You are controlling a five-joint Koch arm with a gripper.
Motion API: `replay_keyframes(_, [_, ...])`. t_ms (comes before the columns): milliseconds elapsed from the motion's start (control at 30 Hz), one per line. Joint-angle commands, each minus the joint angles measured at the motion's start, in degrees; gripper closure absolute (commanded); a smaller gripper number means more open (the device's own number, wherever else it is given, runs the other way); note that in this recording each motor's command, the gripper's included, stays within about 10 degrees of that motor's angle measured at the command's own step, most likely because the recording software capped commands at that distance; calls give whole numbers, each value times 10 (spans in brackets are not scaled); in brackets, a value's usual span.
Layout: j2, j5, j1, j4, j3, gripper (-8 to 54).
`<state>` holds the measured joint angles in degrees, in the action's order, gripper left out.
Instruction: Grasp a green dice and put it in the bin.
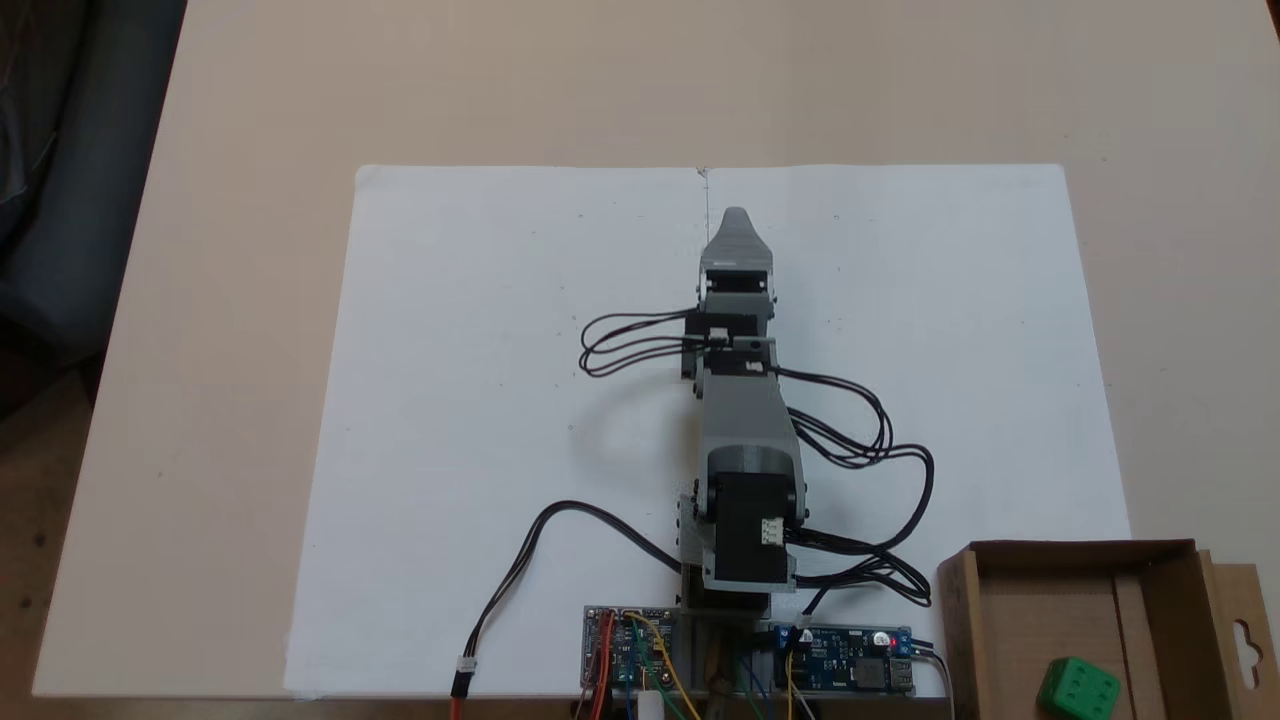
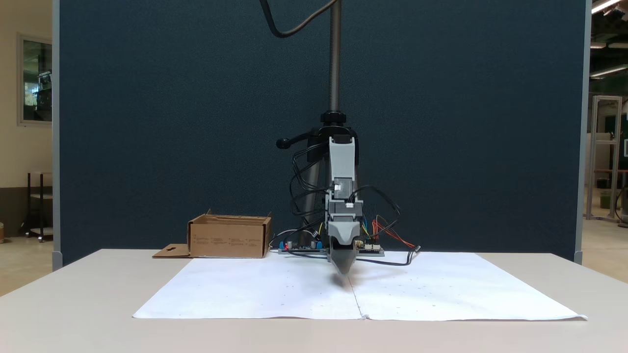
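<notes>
The green dice [image 1: 1078,688] lies inside the bin [image 1: 960,610], a brown cardboard box at the lower right corner in a fixed view. The other fixed view shows the bin [image 2: 228,240] at the left of the arm's base, its walls hiding the dice. My gripper [image 1: 737,215] points along the seam of the white paper, far from the bin. Seen from the front, the gripper [image 2: 343,268] points forward just above the paper, its jaws together in one point with nothing between them.
Two white sheets [image 1: 500,400] cover the middle of the beige table [image 1: 250,100]. Circuit boards [image 1: 630,650] and black cables [image 1: 860,440] sit around the arm's base. The bin's flap [image 1: 1245,630] sticks out at its right side.
</notes>
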<state>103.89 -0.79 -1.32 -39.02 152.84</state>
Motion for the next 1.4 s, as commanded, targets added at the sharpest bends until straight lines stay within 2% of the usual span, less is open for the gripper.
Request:
replay_keyframes(0, [37, -37, -3, -95, 23, 25])
replay_keyframes(533, [173, -34, 14, -401, 267, 24])
replay_keyframes(1000, [291, -40, 11, -629, 267, 25])
replay_keyframes(1367, [321, -41, 10, -625, 267, 22])
